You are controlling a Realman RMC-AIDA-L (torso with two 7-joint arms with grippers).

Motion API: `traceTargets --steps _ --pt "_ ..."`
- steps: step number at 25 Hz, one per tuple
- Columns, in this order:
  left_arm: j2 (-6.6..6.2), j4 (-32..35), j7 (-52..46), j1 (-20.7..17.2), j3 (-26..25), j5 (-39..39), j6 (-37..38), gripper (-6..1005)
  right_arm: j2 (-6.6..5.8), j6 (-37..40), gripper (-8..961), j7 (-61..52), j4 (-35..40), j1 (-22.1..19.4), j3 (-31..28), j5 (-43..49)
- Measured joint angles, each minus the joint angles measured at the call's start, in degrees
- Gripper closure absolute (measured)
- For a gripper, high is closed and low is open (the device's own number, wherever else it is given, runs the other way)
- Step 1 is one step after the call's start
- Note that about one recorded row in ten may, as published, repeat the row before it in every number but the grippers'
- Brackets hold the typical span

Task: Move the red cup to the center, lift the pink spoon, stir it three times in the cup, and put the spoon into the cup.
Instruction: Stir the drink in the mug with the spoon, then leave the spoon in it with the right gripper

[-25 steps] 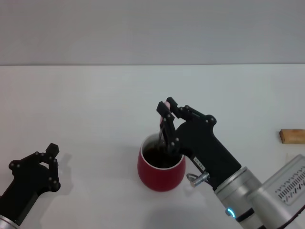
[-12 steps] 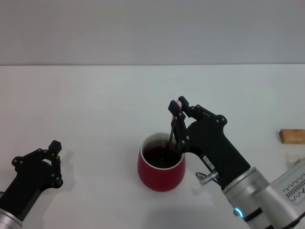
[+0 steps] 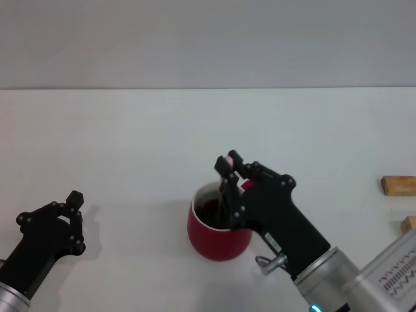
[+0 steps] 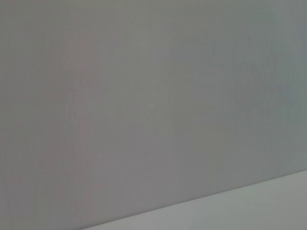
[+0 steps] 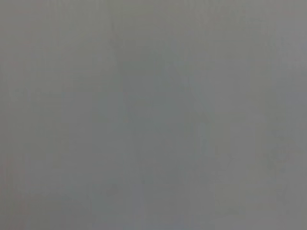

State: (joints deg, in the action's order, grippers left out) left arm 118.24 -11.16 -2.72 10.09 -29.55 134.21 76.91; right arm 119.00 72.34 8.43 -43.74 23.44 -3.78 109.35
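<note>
The red cup stands on the white table near the middle front, dark liquid inside. My right gripper is over the cup's right rim, shut on the pink spoon. The spoon's pale pink end shows at the fingertips and its thin stem runs down into the liquid. The arm covers the cup's right side. My left gripper rests at the front left, away from the cup. Both wrist views show plain grey surface, the left one also a strip of white table.
Two tan wooden blocks lie at the right edge of the table, one farther back and one nearer. A grey wall stands behind the table's far edge.
My right gripper with the spoon swung right over the cup and has now come back left and lower. A second wooden block now shows at the right. The left arm barely moved.
</note>
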Motion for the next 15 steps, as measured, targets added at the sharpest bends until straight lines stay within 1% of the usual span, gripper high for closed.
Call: traceTargets --steps 8,15 --pt "-0.03 0.33 0.0 0.16 -0.41 0.0 -0.01 1001 0.46 -5.34 945 -0.3 -0.65 2.51 -0.41 0.44" --pt "-0.03 0.67 0.0 0.2 -0.42 0.0 -0.01 1001 0.51 -6.07 946 -1.55 1.5 4.11 -1.79 0.76"
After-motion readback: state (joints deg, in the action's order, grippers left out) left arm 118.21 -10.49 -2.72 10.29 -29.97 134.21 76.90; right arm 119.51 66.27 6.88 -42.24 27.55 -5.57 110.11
